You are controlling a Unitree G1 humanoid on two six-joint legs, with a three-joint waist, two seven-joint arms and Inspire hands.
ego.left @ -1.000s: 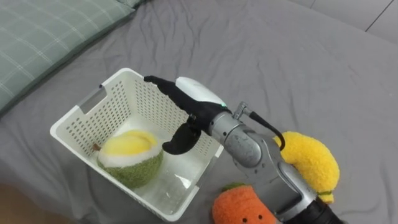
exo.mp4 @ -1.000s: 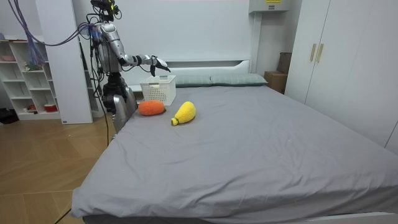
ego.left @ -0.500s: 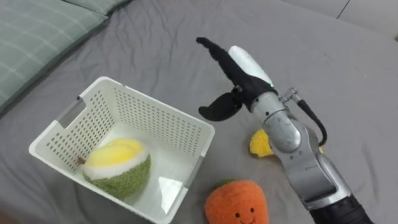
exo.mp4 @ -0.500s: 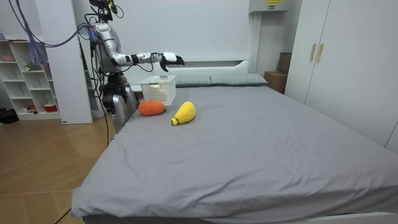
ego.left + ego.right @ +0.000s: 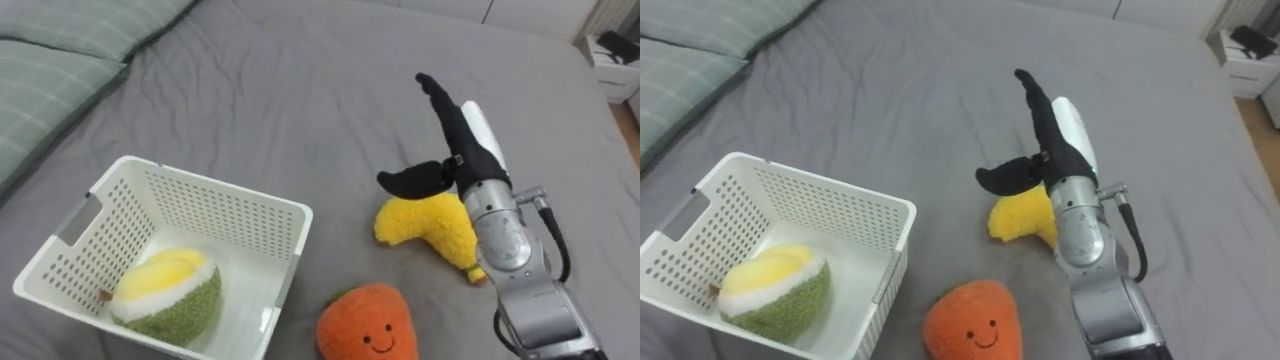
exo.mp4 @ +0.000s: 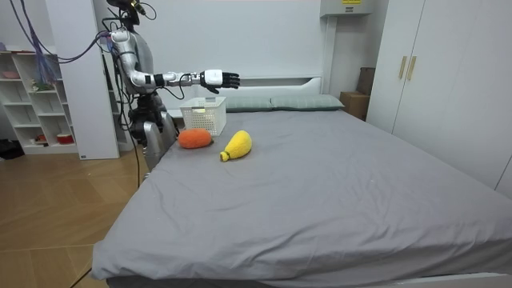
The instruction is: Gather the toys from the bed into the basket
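My right hand [image 5: 455, 140] [image 5: 1045, 140] [image 6: 219, 78] is open, fingers straight and thumb spread, stretched out in the air above the yellow plush toy [image 5: 432, 229] [image 5: 1022, 218] [image 6: 236, 145] that lies on the grey bed [image 5: 300, 90]. An orange carrot-like plush with a smiling face [image 5: 368, 326] [image 5: 973, 325] [image 6: 194, 138] lies in front of it, near me. A white perforated basket [image 5: 95, 215] [image 5: 700, 215] [image 6: 203, 115] stands at my left with a green and yellow plush [image 5: 168, 297] [image 5: 775, 289] inside.
Green checked pillows [image 5: 60, 70] lie at the head of the bed to my left. I stand at the bed's side beside the basket in the room view; a white shelf unit [image 6: 36, 96] and wardrobe [image 6: 416, 64] flank the room. A white bedside stand [image 5: 612, 62] shows at far right.
My right arm has swung away from over the basket to the right and now reaches above the yellow plush. The head camera has turned right with it.
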